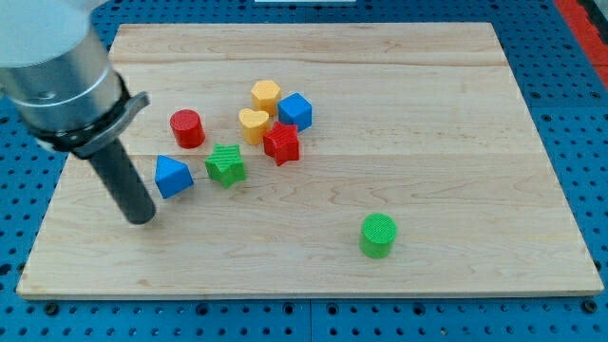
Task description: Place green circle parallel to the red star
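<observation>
The green circle (378,235) stands alone toward the view's bottom right of the wooden board (456,114). The red star (281,143) sits in the cluster near the board's middle, touching the yellow heart (253,124) and the blue cube (295,111). My tip (141,217) rests on the board at the view's left, just below and left of the blue triangle (172,176), far left of the green circle.
A yellow hexagon (266,95) sits above the heart. A red cylinder (186,127) and a green star (226,164) lie left of the cluster. The board lies on a blue perforated table (570,57).
</observation>
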Controlling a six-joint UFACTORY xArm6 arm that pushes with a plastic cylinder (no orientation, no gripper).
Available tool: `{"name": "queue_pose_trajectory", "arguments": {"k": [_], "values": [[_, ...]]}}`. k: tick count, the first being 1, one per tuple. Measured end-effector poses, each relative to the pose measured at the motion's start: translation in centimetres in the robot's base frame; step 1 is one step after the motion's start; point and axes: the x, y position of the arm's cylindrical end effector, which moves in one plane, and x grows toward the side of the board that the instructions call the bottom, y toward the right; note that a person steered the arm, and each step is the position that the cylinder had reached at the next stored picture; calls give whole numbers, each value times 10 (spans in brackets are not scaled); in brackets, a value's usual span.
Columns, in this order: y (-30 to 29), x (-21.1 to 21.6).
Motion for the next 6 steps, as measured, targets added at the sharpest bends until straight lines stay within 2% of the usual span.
{"name": "queue_pose_trajectory", "arguments": {"k": [2, 3, 4, 5, 6], "values": [[7, -55], [7, -68], [3, -47], [26, -9], [117, 3]]}}
